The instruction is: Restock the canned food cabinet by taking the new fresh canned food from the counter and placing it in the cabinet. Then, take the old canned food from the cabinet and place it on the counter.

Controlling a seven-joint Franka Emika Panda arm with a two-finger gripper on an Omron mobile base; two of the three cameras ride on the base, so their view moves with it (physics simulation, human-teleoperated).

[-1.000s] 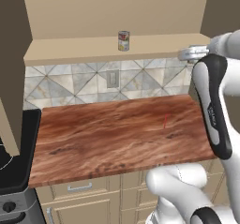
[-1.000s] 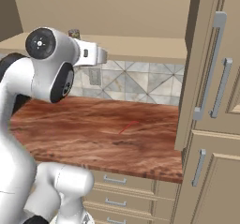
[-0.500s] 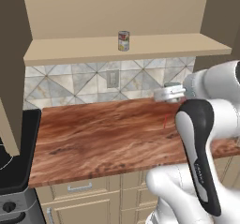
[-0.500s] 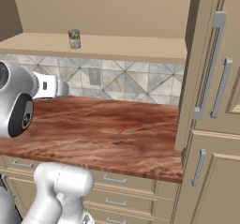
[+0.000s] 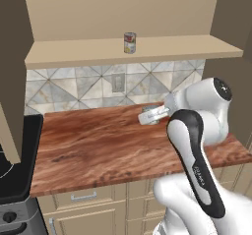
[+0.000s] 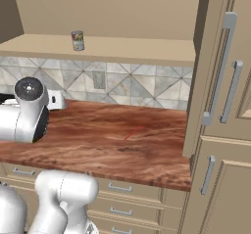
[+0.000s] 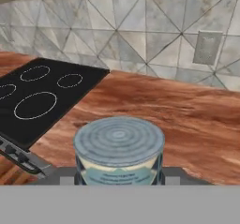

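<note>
- Your fingers point(image 7: 119, 178) grip the old can point(image 7: 119, 150), now carried lower, over the bench point(image 5: 98, 145).
- The new tin point(image 5: 129, 43) stays on the cabinet point(image 5: 88, 52) shelf, above the fingers.

Arm folds at right of the left base view; gripper point(image 5: 147, 116) points left at centre, jaws clamped.

Two cans, cabinet and desk
Yellow-red tin point(image 5: 129, 43) upright on tan cabinet shelf point(image 5: 74, 52); squat blue-grey can point(image 7: 119, 155) held between the gripper point(image 7: 119, 175) fingers above the reddish-brown desk point(image 5: 98, 140)
</note>
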